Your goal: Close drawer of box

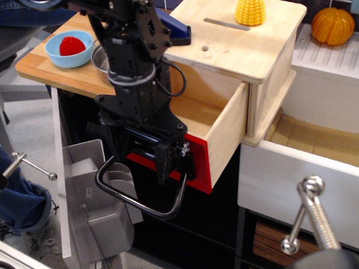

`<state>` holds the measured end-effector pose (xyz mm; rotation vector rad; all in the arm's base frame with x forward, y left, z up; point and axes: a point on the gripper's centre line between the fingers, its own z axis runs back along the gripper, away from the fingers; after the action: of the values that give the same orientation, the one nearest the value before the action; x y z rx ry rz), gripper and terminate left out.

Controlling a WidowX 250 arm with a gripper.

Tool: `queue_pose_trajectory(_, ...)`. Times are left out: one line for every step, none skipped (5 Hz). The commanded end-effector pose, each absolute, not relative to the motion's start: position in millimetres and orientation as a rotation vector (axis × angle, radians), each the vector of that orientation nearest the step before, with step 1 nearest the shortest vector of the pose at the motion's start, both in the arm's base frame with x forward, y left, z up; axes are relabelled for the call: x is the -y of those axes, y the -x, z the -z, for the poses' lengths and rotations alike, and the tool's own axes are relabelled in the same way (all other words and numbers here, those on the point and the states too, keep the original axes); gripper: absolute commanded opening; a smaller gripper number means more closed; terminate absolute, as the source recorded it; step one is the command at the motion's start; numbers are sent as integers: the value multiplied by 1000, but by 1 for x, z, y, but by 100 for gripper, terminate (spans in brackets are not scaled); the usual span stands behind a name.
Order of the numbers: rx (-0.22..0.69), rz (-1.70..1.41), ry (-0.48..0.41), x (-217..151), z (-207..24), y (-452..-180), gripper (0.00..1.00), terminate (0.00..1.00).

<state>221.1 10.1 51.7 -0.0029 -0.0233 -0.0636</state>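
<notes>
The claw sits low against the red front of the drawer, which juts open from the box behind it; its opening I cannot tell. Pushing off-centre could skew the drawer and jam it, or snag the handle hanging below.

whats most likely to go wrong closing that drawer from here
The hand sits right against the red front of the drawer, just above the black loop handle; a push could snag that handle. It also presses left of the front's centre, so the drawer might skew and jam in the box. A hard shove could jolt the box and tip the corn standing on top.
</notes>
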Motion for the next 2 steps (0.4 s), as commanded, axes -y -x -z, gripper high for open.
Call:
queue_pose_trajectory(148,104,-4,-6,-69,-252,100,0)
queue_pose_trajectory(194,109,9,-12,-81,-269,100,0)
